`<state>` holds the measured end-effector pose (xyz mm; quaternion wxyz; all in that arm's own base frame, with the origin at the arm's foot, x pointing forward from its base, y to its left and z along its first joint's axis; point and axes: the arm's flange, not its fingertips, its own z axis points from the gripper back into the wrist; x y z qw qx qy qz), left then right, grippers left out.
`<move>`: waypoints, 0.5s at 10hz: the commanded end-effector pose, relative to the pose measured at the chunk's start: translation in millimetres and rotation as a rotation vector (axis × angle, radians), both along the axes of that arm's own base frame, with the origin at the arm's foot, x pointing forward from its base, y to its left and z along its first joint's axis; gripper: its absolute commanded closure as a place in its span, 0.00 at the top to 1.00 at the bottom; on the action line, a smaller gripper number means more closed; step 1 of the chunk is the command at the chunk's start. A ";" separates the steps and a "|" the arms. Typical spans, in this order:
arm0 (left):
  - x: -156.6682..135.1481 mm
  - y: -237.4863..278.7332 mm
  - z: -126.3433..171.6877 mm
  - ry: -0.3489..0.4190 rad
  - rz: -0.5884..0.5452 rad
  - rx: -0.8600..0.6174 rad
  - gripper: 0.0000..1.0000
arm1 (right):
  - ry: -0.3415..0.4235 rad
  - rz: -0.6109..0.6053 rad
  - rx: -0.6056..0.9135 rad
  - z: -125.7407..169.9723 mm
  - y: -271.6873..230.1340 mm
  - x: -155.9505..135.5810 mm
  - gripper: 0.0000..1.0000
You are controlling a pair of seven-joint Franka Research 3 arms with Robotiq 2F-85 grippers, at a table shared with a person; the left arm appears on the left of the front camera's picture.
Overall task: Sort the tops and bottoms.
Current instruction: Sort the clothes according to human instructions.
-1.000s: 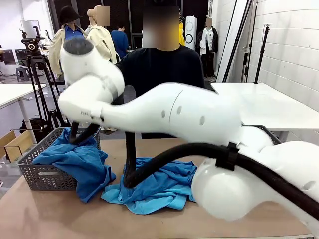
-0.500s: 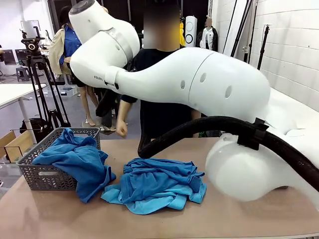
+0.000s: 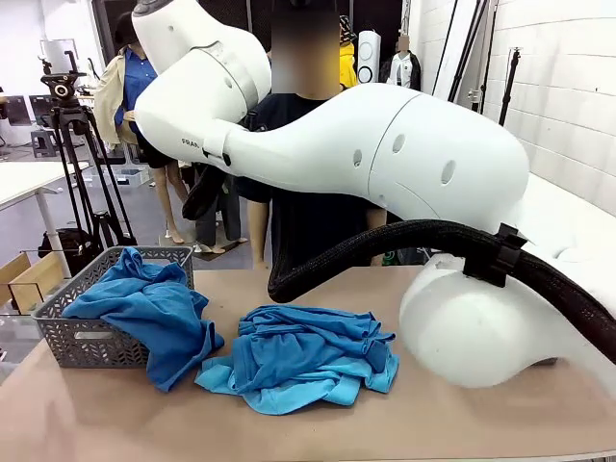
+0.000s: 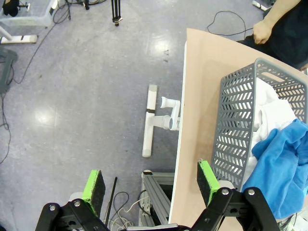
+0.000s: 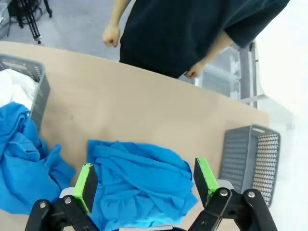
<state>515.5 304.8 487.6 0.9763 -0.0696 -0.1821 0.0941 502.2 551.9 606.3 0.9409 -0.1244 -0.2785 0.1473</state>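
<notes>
A sky-blue pile of tops [image 3: 308, 356] lies mid-table. A royal-blue top [image 3: 154, 313] hangs over the front rim of the grey basket [image 3: 82, 337] at the left. That basket [image 4: 236, 110] also holds a white top [image 4: 269, 106] beside the royal-blue one [image 4: 284, 163]. My right gripper [image 5: 144, 180] hovers open high above the sky-blue pile [image 5: 139, 173], holding nothing. My left gripper [image 4: 149, 183] stands open and bare over the table's left edge, beside the basket. No bottoms can be made out.
My right arm [image 3: 385, 154] arches across the front view from right to upper left. A second grey basket [image 5: 250, 154] sits at the table's right end. A person in a dark top [image 5: 183, 29] stands at the far side, hands down by the table edge.
My right arm has moved to the right and slightly up, still high above the table, uncovering the sky-blue pile. The person's hand has dropped from the far edge.
</notes>
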 end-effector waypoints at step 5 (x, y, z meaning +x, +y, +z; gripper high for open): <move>-1.3 0.2 0.6 0.007 -0.001 0.011 1.00 | 0.145 -0.021 0.112 10.5 -74.8 -5.1 1.00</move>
